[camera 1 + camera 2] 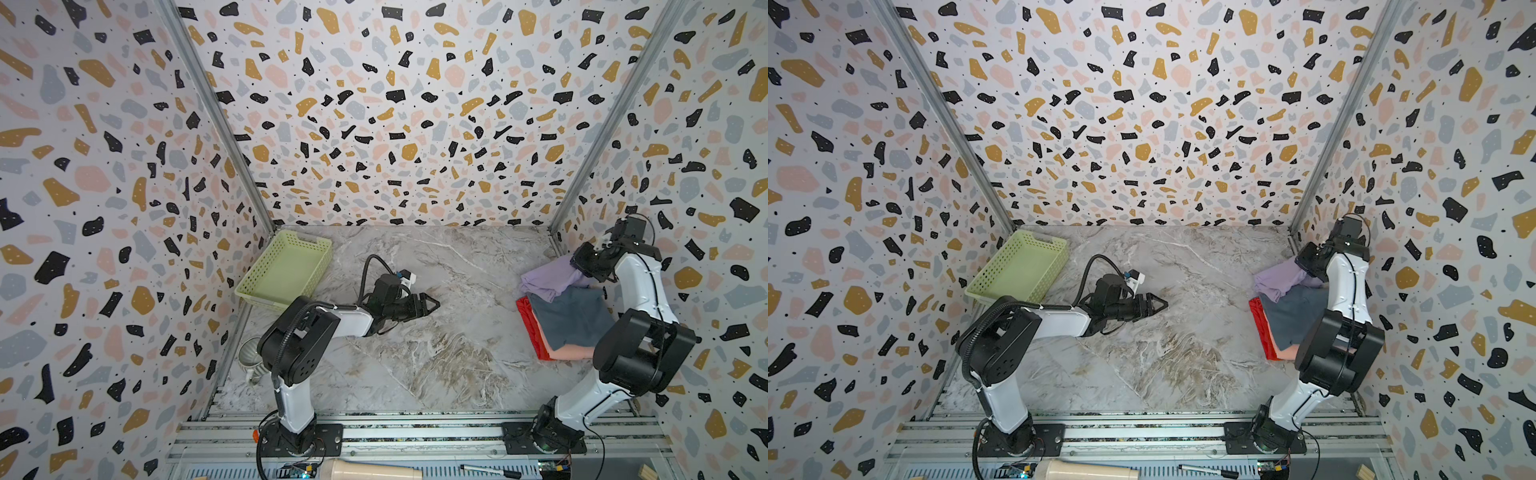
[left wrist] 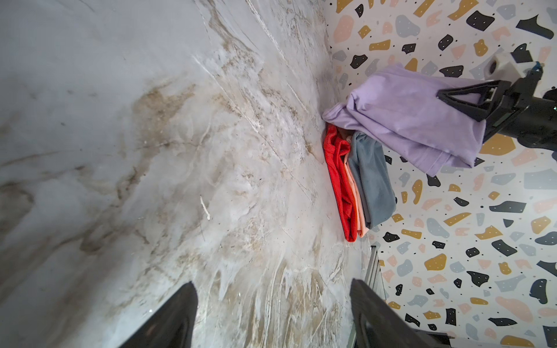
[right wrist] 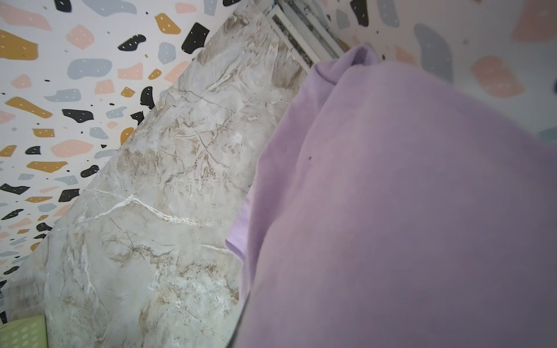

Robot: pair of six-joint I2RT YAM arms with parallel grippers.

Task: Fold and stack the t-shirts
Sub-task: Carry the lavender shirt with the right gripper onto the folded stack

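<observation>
Both fingertips of the right gripper (image 2: 443,95) are pinching the lavender shirt (image 2: 407,120), whose cloth is hiding them in the right wrist view. It is hanging bunched from the gripper, drooping over the far end of the stack (image 1: 1291,320): grey shirt (image 1: 573,316) on pink shirt (image 1: 569,353) on red shirt (image 1: 525,311), lying lengthwise along the right wall (image 1: 706,208). The left gripper (image 1: 432,305) is hovering open, empty.

A grey-veined marble-look bench (image 1: 436,365) sits between walls printed with black, ochre, pink and grey terrazzo blots (image 1: 395,104). A pale green plastic lattice basket (image 1: 291,266) stands at its far left corner. Nearer the front, by the left edge, is a ribbed metal cup (image 1: 249,357), partly hidden. Before the front aluminium rails (image 1: 415,432) lie a beige cylinder (image 1: 374,469) and a black marker pen (image 1: 490,470).
</observation>
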